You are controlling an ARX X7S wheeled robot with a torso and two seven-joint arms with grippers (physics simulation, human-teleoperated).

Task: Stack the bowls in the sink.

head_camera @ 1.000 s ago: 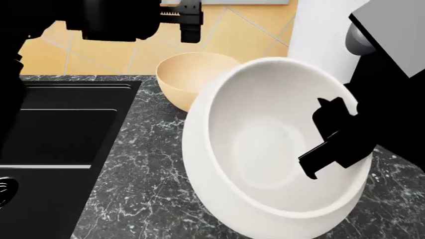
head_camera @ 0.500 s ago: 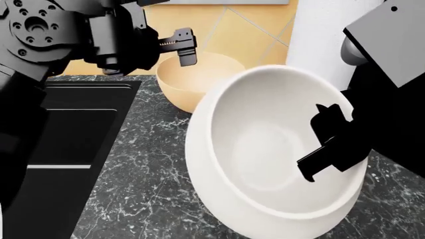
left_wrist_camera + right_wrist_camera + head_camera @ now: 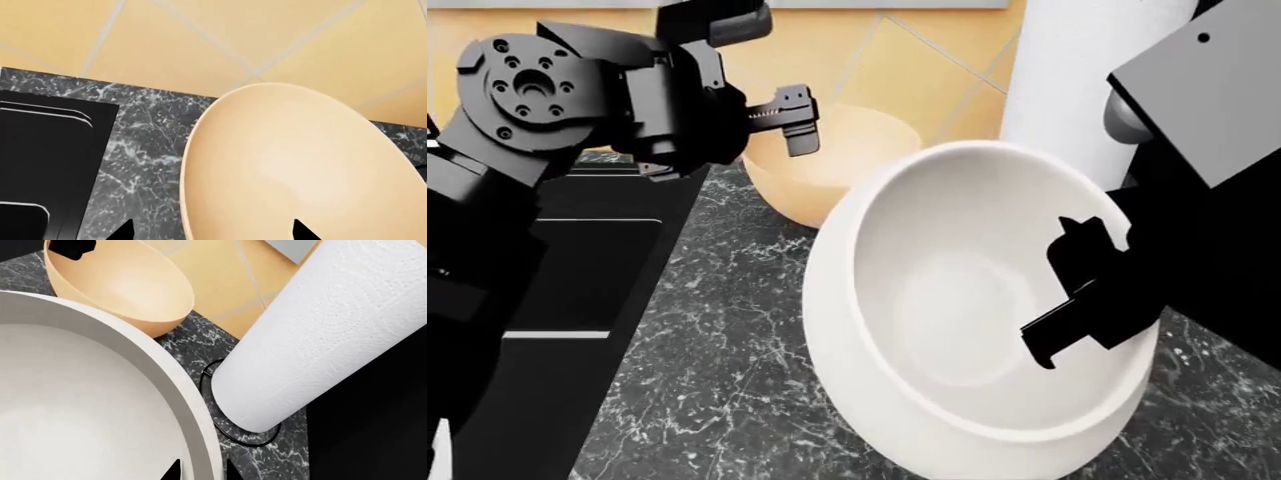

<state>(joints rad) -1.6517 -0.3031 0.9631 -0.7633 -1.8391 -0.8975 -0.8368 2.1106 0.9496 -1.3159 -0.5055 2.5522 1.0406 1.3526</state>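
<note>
While right claw [image 3: 1077, 300] grips tilted white bowl [image 3: 961, 300], left claw [image 3: 790, 118] open at tan bowl [image 3: 827, 165]

White bowl [image 3: 80, 405] rim between the jaws — tan bowl [image 3: 127, 290] and paper towel roll [image 3: 320, 335] beyond.

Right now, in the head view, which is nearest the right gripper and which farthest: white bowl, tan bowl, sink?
1. White bowl: held at its rim by the right gripper.
2. Tan bowl: behind it, toward the wall.
3. Sink: far left.
</note>
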